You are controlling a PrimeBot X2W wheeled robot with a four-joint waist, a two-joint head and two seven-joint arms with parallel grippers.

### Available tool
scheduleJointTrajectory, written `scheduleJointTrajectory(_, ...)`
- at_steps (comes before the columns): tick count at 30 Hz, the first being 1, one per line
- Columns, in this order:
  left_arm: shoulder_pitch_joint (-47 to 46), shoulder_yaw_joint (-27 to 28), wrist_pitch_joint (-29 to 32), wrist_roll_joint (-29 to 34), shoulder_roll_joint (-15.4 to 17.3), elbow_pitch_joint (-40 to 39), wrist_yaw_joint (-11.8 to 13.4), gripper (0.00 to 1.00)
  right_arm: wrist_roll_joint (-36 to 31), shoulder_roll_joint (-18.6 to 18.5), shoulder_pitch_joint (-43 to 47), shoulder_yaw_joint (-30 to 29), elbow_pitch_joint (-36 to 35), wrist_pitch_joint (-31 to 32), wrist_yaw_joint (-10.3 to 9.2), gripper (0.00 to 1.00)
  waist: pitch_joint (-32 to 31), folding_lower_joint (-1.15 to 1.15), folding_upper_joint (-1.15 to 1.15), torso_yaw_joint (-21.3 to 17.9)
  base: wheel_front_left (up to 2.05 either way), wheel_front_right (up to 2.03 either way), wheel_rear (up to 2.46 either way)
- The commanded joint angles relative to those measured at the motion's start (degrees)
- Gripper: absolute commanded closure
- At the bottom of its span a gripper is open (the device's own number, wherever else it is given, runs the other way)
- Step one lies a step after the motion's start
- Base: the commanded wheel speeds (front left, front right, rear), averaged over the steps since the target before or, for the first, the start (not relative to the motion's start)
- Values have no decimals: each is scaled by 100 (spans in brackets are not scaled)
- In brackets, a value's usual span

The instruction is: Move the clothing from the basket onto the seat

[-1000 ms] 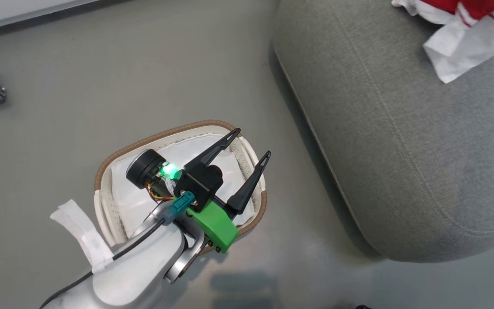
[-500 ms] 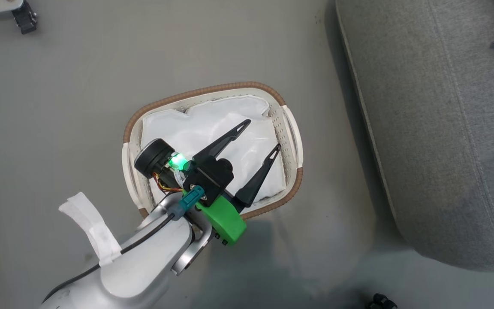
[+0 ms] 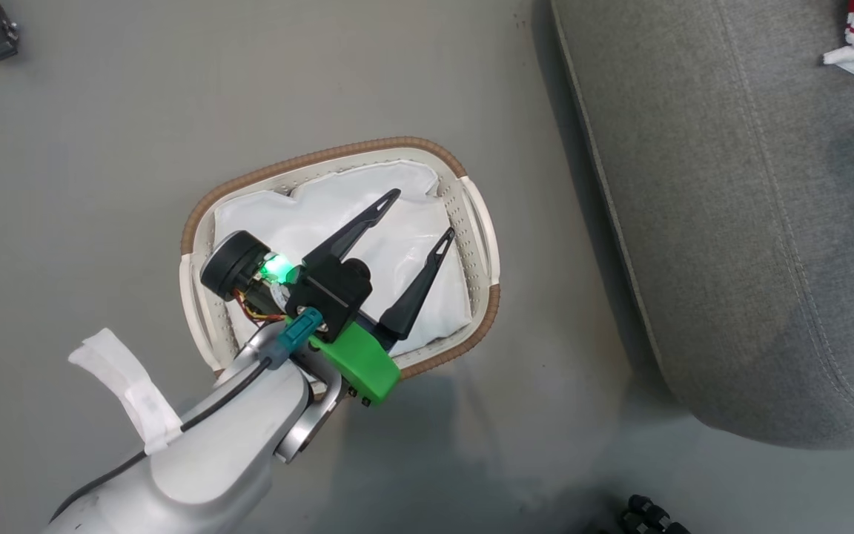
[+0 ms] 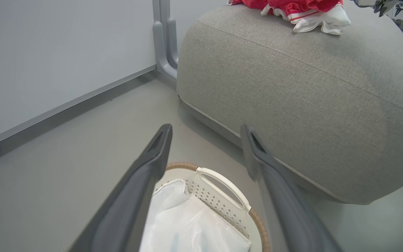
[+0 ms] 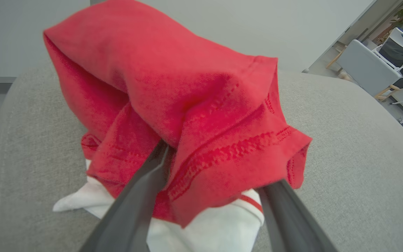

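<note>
1. Grey floor (image 3: 101,148) is carrying the basket (image 3: 338,146), which is holding just its white liner (image 3: 368,215); the left gripper (image 3: 423,212) is hovering over it, jaws apart.
2. Red clothing (image 5: 187,87) is lying on the seat (image 5: 345,140), draping over the right gripper (image 5: 214,168), whose jaws are standing apart.
3. Fabric is probably catching on a finger, so pulling away risks dragging it off the seat.
</note>
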Motion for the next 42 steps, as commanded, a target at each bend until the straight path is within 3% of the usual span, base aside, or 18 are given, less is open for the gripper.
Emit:
scheduleJointTrajectory(1, -67, 40, -42, -72, 57, -22, 49, 0, -1, 105, 152, 6, -101, -27, -8, 0, -107, -1, 0, -115, 0, 0, 0)
scheduleJointTrajectory(8, 150, 233, -141, -173, 136, -26, 155, 0, 270, 504, 993, 147, -1145, -31, -8, 0, -426, -1, 0, -265, 0, 0, 0)
scheduleJointTrajectory(17, 649, 788, -248, -438, 14, 96, 300, 0, 508, 638, 1860, 359, -2227, -32, -8, 0, -1141, -1, 0, -141, 0, 0, 0)
scheduleJointTrajectory(21, 1077, 1304, -239, -417, -97, -30, 322, 0, 545, 659, 2014, 492, -2484, -33, -8, 0, -1515, -1, 0, 40, 0, 0, 0)
scheduleJointTrajectory(28, 2028, 2358, -239, -291, -364, -207, 317, 0, 713, 1009, 2489, 898, -2743, -33, -8, 0, -2176, -1, 0, 495, 0, 0, 0)
scheduleJointTrajectory(34, 2874, 3256, -239, 11, -598, -503, 115, 0, 874, 1408, 3213, 1233, -3013, -33, -8, 0, -2598, -1, 0, 909, 0, 0, 0)
scheduleJointTrajectory(42, 3785, 4050, -241, 346, -933, -520, -23, 0, 1028, 1774, 4196, 1524, -3416, -33, -8, 0, -2988, -1, 0, 1309, 0, 0, 0)
